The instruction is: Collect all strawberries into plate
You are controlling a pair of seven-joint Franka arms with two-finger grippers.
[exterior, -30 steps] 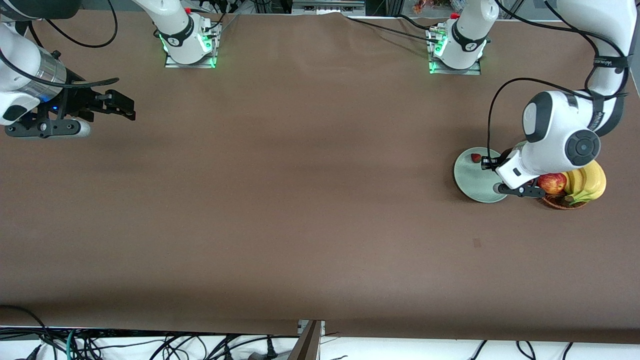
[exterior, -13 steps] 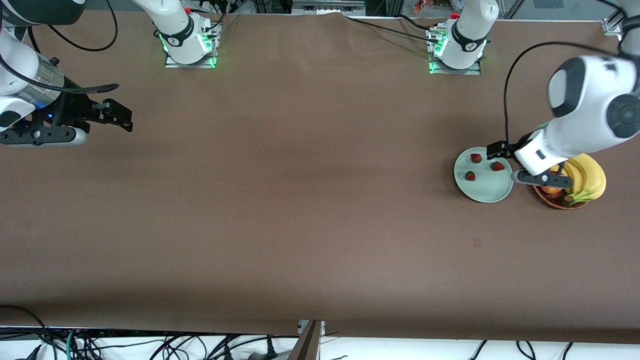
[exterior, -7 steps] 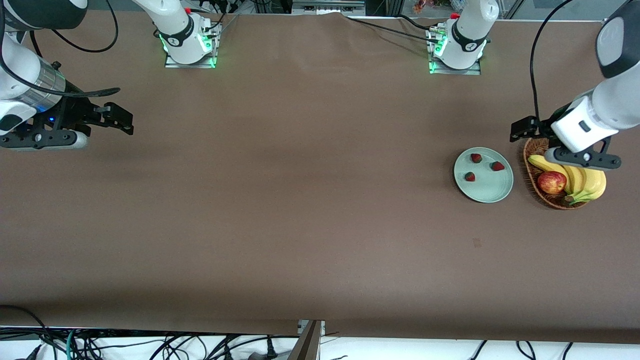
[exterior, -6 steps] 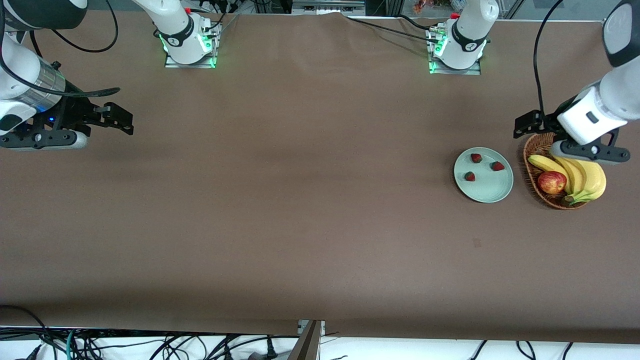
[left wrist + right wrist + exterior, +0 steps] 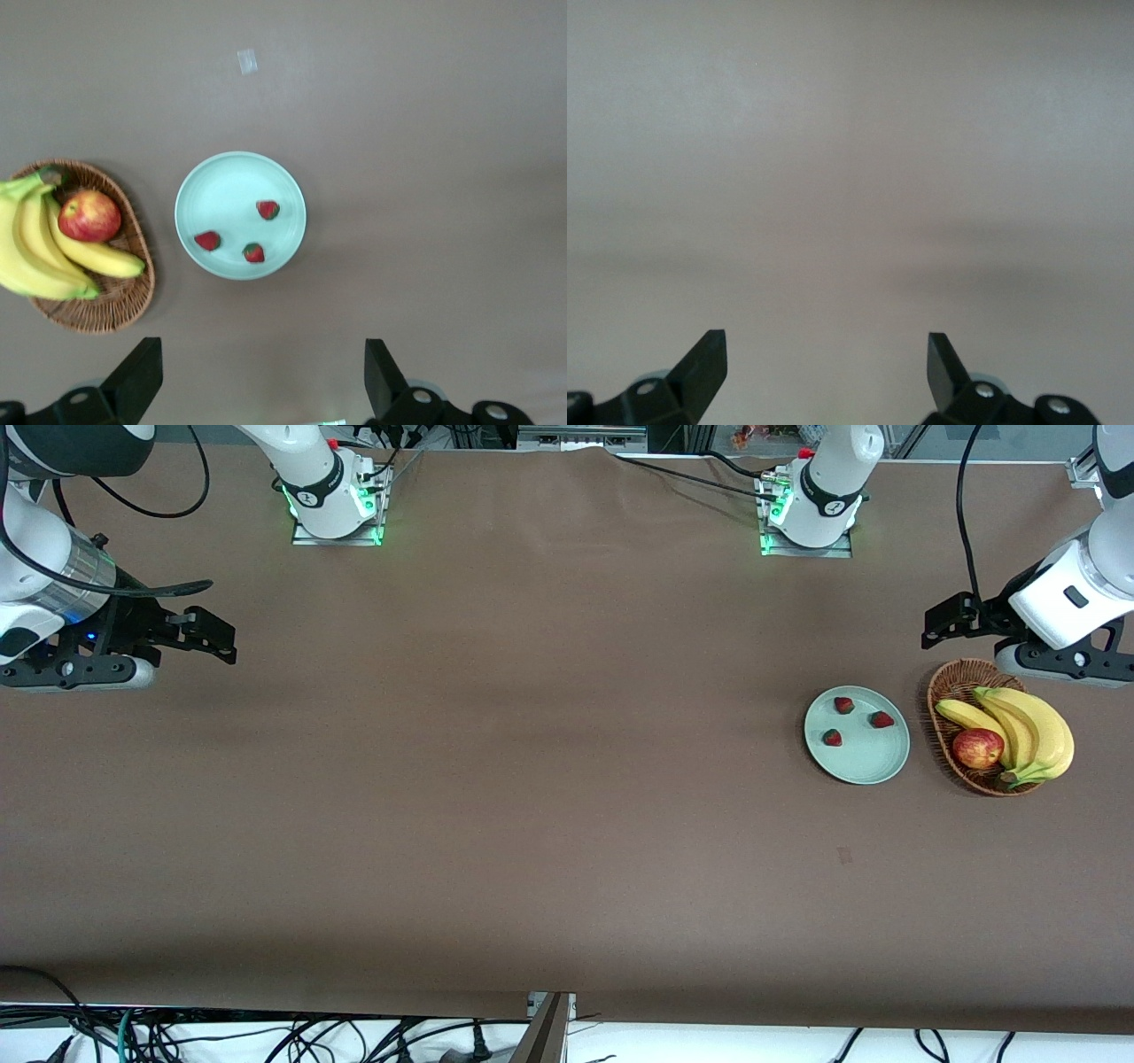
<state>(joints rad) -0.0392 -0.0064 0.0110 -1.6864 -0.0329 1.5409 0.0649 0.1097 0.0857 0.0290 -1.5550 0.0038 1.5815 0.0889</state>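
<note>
Front view frames show what has changed: the left gripper (image 5: 941, 622), which was low over the plate (image 5: 873, 769) a couple of seconds ago, is now lifted clear and drawn back toward the left arm's end of the tabletop (image 5: 532, 797), over bare surface just beside the wicker basket (image 5: 941, 682). Its fingers are spread apart and nothing is held between them, as is confirmed in the left wrist view, where the two fingertips (image 5: 142, 372) are seen wide apart with the plate well below.

Three strawberries (image 5: 844, 705) are now uncovered on the plate, where only one was visible earlier while the arm was in the way. They lie apart from one another, all inside the rim, none touching the basket with its apple (image 5: 977, 747) and bananas (image 5: 1028, 731). No strawberry is seen anywhere else on the tabletop.

The collecting is therefore judged to be finished, and the withdrawal is read as a retreat after the last release.

The right gripper (image 5: 213, 629) is kept waiting over the right arm's end of the tabletop, unchanged, its fingers parted and empty.
</note>
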